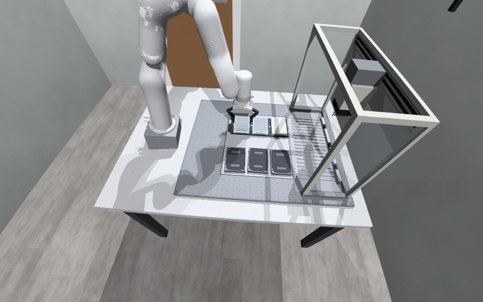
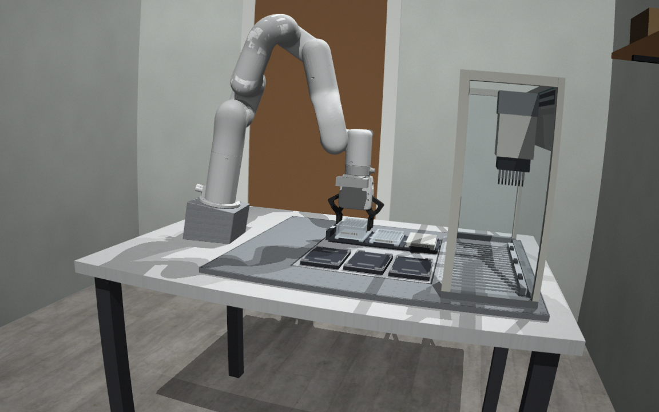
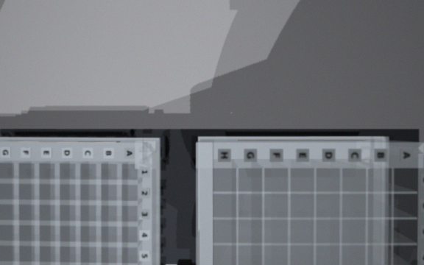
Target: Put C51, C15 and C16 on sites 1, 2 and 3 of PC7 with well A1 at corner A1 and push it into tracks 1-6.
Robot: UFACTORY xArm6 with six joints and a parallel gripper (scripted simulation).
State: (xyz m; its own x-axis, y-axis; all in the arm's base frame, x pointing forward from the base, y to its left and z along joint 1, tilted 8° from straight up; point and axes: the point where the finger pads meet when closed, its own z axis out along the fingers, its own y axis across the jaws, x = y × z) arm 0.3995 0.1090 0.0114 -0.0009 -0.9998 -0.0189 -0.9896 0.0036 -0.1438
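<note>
From my station I see the white table (image 1: 123, 195) carrying a grey perforated deck plate (image 1: 205, 183), and at its right end the instrument's open white frame (image 1: 352, 93) standing over the loading rails (image 1: 309, 150), with a pipetting head (image 2: 513, 127) hanging inside. The arm's grey pedestal (image 1: 151, 143) sits on the table's left part, and the arm reaches over to the far row of the deck.

That far row is the dark carrier PC7 (image 1: 230, 129), lying on the apron just short of the rails, lengthwise toward them. It bears three plates in a line: C51 (image 1: 241, 125), the tall deep-well block, on the site farthest from the rails; C15 (image 1: 261, 126) on the middle site; and C16 (image 1: 280, 126) on the site nearest the rails. In the wrist view C51 (image 3: 308, 206) shows a coarse grid and C15 (image 3: 61, 206) a finer one, each with row letters H to A along the top edge and the A and 1 labels meeting at the upper right corner.

In front of the carrier, three dark nests (image 1: 257, 160) stand in a row with nothing in them.

The gripper (image 2: 355, 216) hangs straight down over C51, its black fingers (image 2: 334, 209) closed on either side of the block's top and still holding it
</note>
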